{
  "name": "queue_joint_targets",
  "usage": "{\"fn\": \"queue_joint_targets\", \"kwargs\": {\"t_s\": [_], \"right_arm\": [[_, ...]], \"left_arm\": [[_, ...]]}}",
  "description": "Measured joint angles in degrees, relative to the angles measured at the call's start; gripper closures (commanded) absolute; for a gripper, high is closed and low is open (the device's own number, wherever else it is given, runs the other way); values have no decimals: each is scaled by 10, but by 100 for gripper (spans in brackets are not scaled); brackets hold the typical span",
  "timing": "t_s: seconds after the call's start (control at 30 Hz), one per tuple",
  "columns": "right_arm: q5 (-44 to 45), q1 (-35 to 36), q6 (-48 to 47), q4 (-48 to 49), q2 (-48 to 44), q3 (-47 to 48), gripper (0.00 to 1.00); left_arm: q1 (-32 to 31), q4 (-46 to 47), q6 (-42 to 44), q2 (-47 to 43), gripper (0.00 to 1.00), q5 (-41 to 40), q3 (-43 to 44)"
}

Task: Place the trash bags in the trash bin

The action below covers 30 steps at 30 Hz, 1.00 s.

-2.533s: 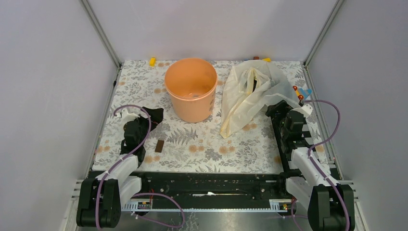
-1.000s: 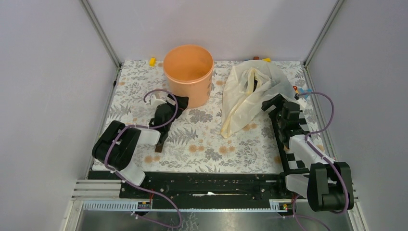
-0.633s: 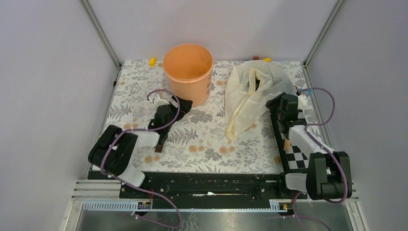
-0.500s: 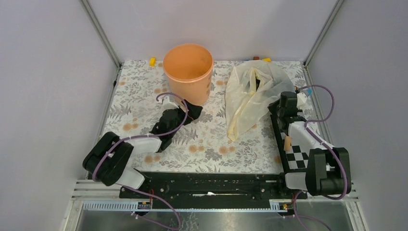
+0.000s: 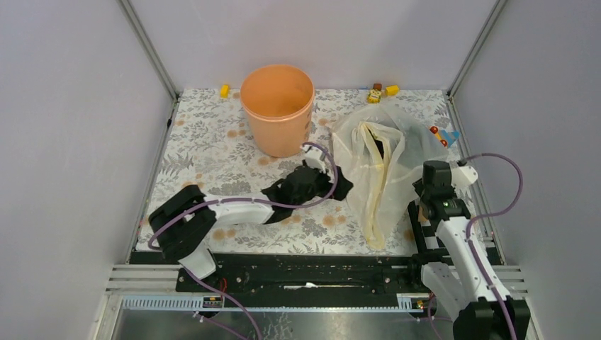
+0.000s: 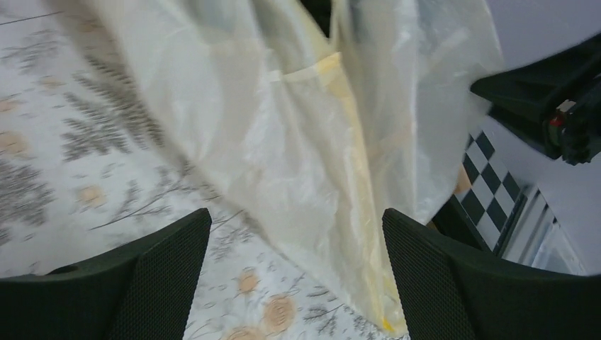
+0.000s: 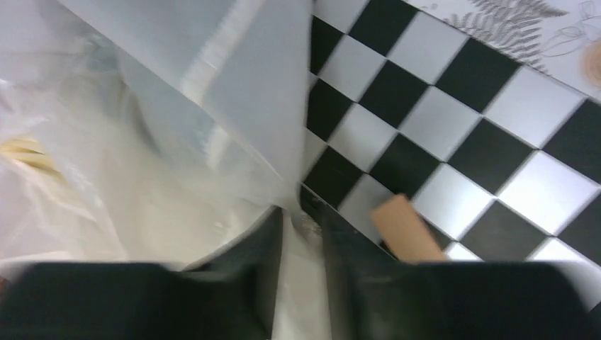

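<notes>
The peach-orange trash bin stands upright and open at the back centre of the table. A translucent cream trash bag hangs stretched to its right, its mouth gaping. My right gripper is opening at the bag's right edge; in the right wrist view thin bag film is between the partly open fingers. My left gripper is open just left of the bag. In the left wrist view its wide-spread fingers frame the bag without touching it.
Small toy blocks lie along the back edge: a yellow one and a yellow-brown pair. A red-blue toy lies at the right. A black-and-white checkerboard with a tan block lies under the right gripper.
My left arm has swung from the left side across to the middle, up to the bag. My right gripper has pulled back toward the near edge, drawing the bag with it.
</notes>
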Motion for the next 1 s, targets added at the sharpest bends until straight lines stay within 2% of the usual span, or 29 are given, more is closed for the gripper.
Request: {"fn": "queue_joint_targets", "kwargs": {"t_s": [0.03,0.07,0.13,0.3,0.43,0.73,0.9,0.97,1.0], "right_arm": [[1,0,4,-11,-17,-10,14],[1,0,2,-25,-35,-19,9],[-4,0,-12,-43,-60,-27,6],[-66,0,-96,-48,-102,-12,15],[-132,0,-153,-49,-81,53,23],[-192,21,-224,-47,74,195,25],[-196,54,-235,-34,162,221,26],[-198,59,-236,-30,193,221,28],[-198,60,-235,-28,208,221,33]], "left_arm": [[-11,-4,7,14,9,1,18],[-23,-10,14,30,10,2,36],[-38,-20,21,51,11,2,62],[-56,-45,27,95,13,2,105],[-55,-67,26,113,13,1,123],[-54,-151,28,184,8,-11,259],[-54,-169,27,190,7,-18,273],[-54,-171,27,193,7,-19,274],[-53,-174,27,196,7,-19,276]]}}
